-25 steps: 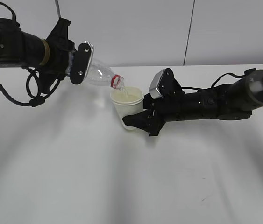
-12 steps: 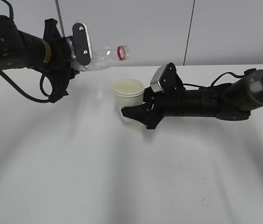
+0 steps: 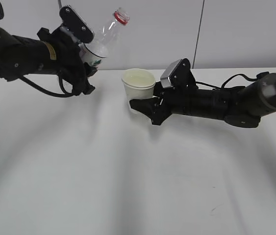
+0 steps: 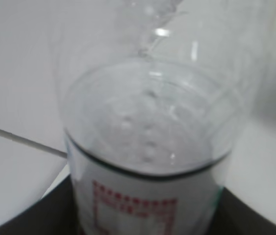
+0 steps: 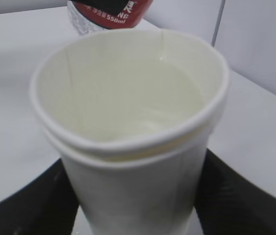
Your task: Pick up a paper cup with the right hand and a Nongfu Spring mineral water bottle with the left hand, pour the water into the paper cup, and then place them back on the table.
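My left gripper (image 3: 81,45) is shut on the Nongfu Spring mineral water bottle (image 3: 102,39), held in the air at the back left. The bottle leans with its red neck ring up and to the right. In the left wrist view the clear bottle (image 4: 147,147) fills the frame, with dark fingers (image 4: 35,220) at its base. My right gripper (image 3: 140,105) is shut on the lower part of the white paper cup (image 3: 138,84), which stands upright at table centre. The cup (image 5: 128,161) holds water, and the bottle's red label (image 5: 109,12) shows beyond it. Whether the cup touches the table (image 3: 128,186) I cannot tell.
The white tabletop stretches wide in front of both arms, with a small dark scuff (image 3: 215,208) near the front right. A pale wall with a dark vertical seam (image 3: 199,34) stands behind. Loose black cables (image 3: 54,90) hang under the left arm.
The left arm has lifted the bottle away from the cup and turned it from neck-down pouring to neck-up. The right gripper has kept the cup, shifting slightly back.
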Robot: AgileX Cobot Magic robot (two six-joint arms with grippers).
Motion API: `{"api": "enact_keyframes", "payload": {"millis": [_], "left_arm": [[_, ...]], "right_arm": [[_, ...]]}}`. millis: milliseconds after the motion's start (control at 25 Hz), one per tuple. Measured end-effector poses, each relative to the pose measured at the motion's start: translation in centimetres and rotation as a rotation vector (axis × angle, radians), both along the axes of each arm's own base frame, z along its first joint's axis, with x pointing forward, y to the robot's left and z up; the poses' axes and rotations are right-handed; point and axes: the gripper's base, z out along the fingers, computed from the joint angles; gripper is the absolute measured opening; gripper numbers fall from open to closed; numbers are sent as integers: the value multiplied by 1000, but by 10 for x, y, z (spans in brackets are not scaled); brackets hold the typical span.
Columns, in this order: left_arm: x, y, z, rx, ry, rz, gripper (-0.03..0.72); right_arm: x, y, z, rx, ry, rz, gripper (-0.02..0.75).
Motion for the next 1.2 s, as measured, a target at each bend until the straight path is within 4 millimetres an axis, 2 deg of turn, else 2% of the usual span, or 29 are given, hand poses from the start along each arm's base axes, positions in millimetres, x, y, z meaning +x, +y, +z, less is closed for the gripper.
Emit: {"api": "enact_keyframes", "payload": {"millis": [200, 320, 480, 720, 920, 1200], "left_arm": [[-16, -2, -21, -146, -29, -25, 368], [-21, -1, -27, -241, -35, 5, 368], [-31, 3, -37, -382, -36, 75, 369], [-49, 9, -49, -521, -111, 79, 369], [-54, 10, -57, -582, -120, 85, 369], [-51, 8, -79, -663, -118, 87, 369]], "right_arm": [[5, -4, 3, 10, -40, -52, 494], [8, -10, 4, 22, -44, -85, 494], [14, -24, 6, 53, -39, -156, 494], [19, -40, 6, 72, -36, -217, 494], [21, -45, -8, 67, -14, -241, 494], [22, -48, -26, 42, 2, -269, 494]]}}
